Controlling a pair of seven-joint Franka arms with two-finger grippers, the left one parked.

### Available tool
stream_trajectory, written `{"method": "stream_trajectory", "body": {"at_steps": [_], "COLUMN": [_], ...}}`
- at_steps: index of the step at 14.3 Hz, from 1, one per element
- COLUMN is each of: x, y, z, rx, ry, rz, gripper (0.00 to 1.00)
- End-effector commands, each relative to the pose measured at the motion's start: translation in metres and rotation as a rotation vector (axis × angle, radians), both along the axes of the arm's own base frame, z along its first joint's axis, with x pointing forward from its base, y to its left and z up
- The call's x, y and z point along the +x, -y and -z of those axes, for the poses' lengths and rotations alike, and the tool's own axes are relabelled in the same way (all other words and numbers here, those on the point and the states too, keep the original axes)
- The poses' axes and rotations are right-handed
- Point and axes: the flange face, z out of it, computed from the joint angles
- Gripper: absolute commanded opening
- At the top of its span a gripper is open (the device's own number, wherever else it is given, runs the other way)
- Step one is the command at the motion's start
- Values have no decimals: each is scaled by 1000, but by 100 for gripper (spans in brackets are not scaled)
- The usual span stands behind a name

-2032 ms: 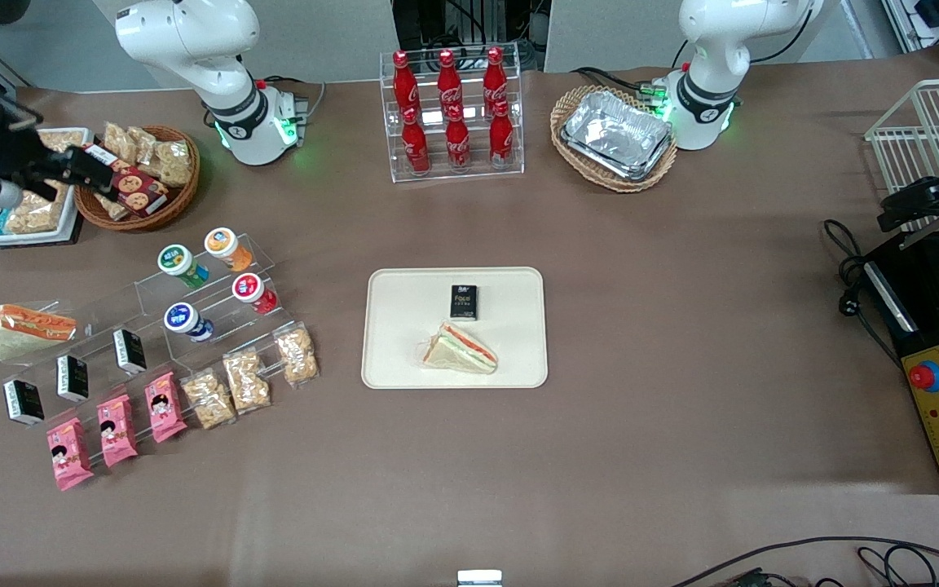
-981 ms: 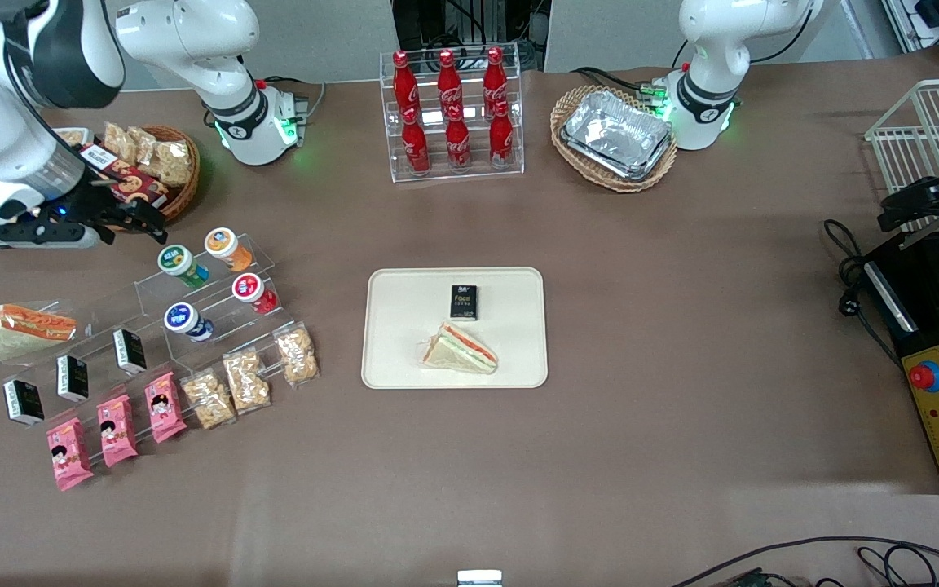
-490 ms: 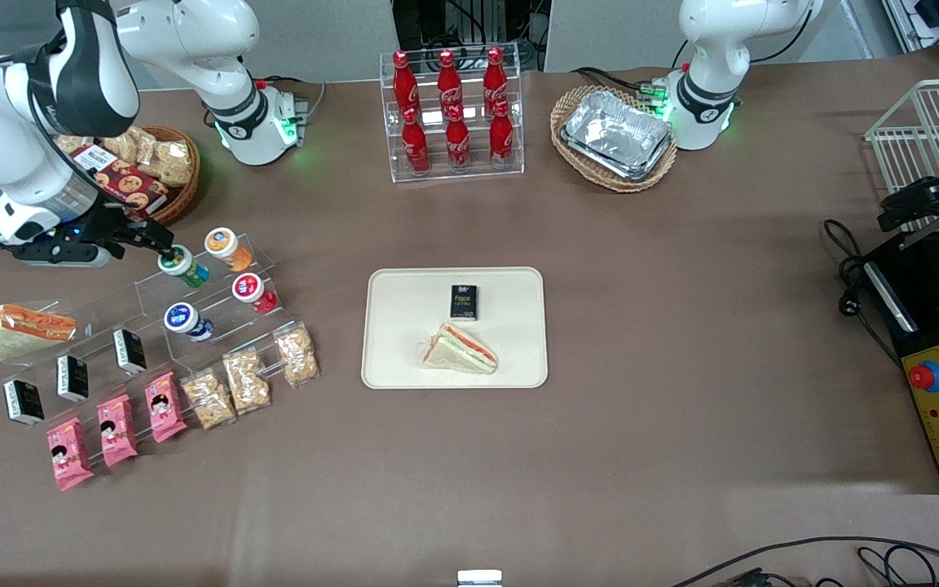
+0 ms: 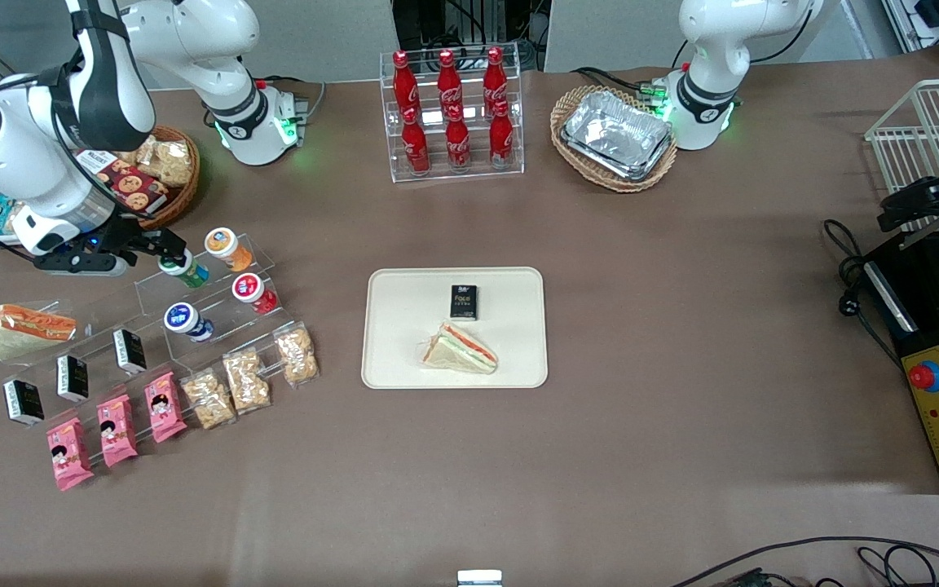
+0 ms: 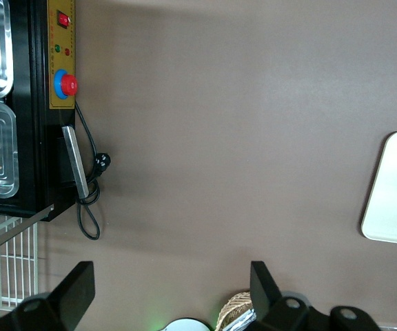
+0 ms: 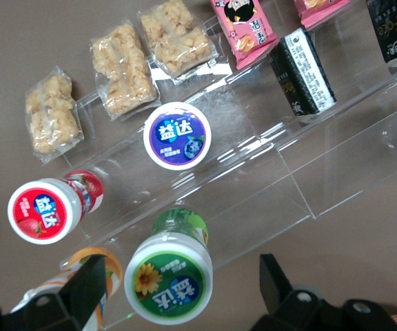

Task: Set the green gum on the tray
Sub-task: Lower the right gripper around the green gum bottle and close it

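Okay, I'm bringing the gripper (image 4: 166,249) down to the green gum (image 6: 169,277) on the upper step of the clear display rack (image 6: 309,172), fingers (image 6: 281,286) spread wide above the lid, nothing held yet. The bottle lies tilted on the sloped rack, lid toward the wrist camera, so it's easy to straddle. Blue-lidded bottle (image 6: 177,136) sits one step lower. The tray (image 4: 404,326) is well apart mid-desk, already holding a sandwich (image 4: 461,349) and a black pack (image 4: 464,302).

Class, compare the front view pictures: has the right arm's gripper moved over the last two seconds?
Yes. The gripper has travelled from over the snack basket toward the camera, and its open jaws are now above the green gum.
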Motion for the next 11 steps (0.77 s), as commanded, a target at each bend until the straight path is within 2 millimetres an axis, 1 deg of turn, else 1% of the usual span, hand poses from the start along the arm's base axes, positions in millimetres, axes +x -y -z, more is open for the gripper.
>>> {"method": "stream_trajectory", "body": {"at_steps": [1, 3, 11], "x": [-4, -7, -11], "y": [-4, -9, -11], "z": [14, 21, 25], "rx": [-2, -1, 2], "ry": [16, 20, 11], "rz": [2, -6, -1], "gripper": [99, 99, 98]}}
